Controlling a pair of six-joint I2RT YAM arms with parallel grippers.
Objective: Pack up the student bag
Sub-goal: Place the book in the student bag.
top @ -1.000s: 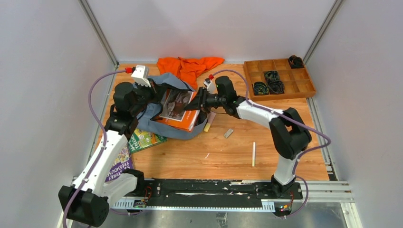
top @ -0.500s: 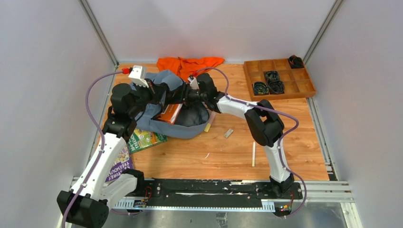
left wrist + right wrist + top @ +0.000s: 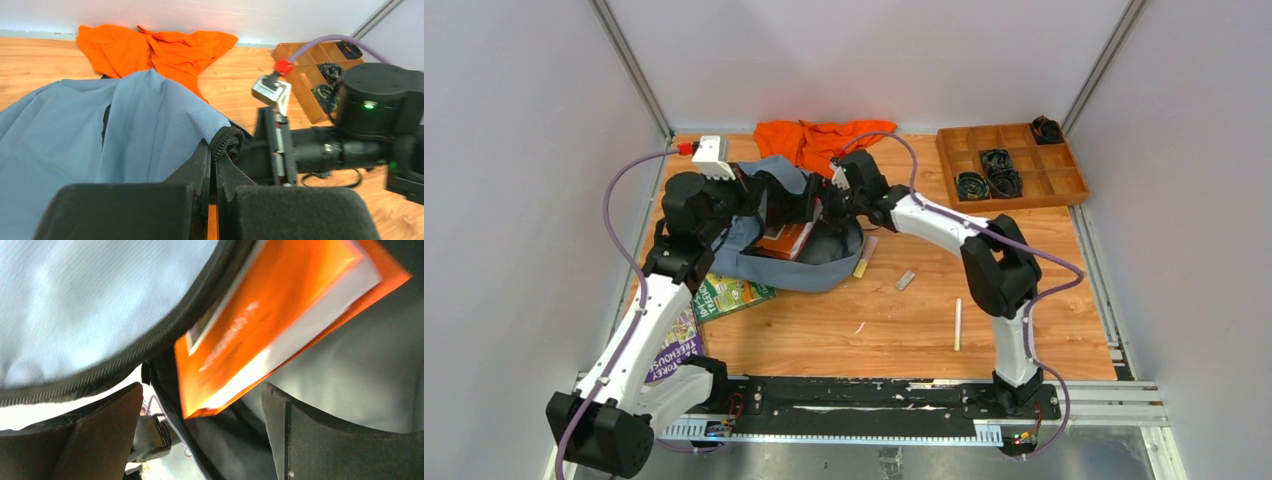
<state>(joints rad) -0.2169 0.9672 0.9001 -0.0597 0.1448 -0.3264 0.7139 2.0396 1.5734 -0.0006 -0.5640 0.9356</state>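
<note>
Now deeper, orange book (image 3: 782,242) in student bag (image 3: 816,275)

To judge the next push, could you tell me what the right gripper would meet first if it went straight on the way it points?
Probably the orange book: its corner sits ahead of the open right gripper, inside the student bag. Depth is unclear, but nothing shows nearer.

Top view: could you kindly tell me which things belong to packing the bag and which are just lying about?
For the job: bag, orange book inside it, green book and purple book probably waiting.
Lying about: orange cloth, wooden tray of cables, white stick, small grey block.
</note>
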